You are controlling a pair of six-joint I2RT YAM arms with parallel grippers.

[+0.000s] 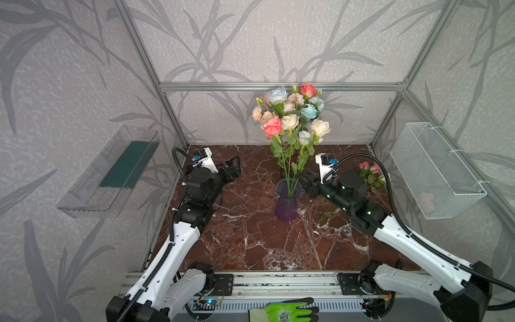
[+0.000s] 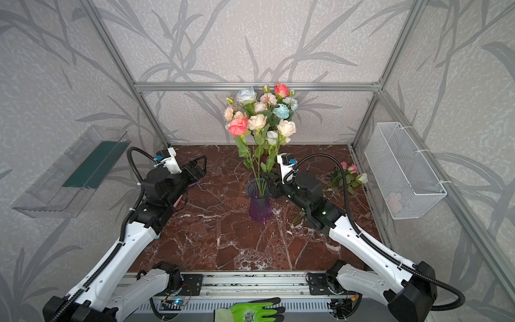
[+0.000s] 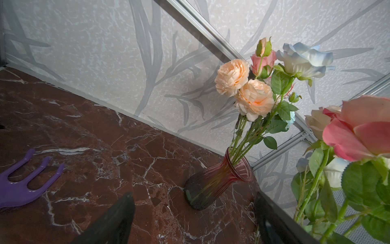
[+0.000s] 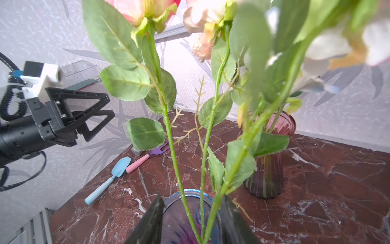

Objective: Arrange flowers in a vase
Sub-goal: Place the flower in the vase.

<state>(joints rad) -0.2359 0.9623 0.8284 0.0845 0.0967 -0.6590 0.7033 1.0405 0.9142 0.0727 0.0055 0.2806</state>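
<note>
A blue-purple glass vase stands mid-table with three green-stemmed flowers in it. Their heads are coral-pink, cream and white. Behind it a red vase holds more flowers with peach, pale blue and pink heads. My right gripper is at the blue-purple vase's mouth. It is open, its jaws on either side of the three stems with gaps showing. My left gripper hovers open and empty at the left, pointing towards the red vase.
Loose pink and white flowers lie at the table's right, behind my right arm. A blue trowel and a pink-handled purple fork lie at the left. A wire basket and a clear tray hang on the side walls.
</note>
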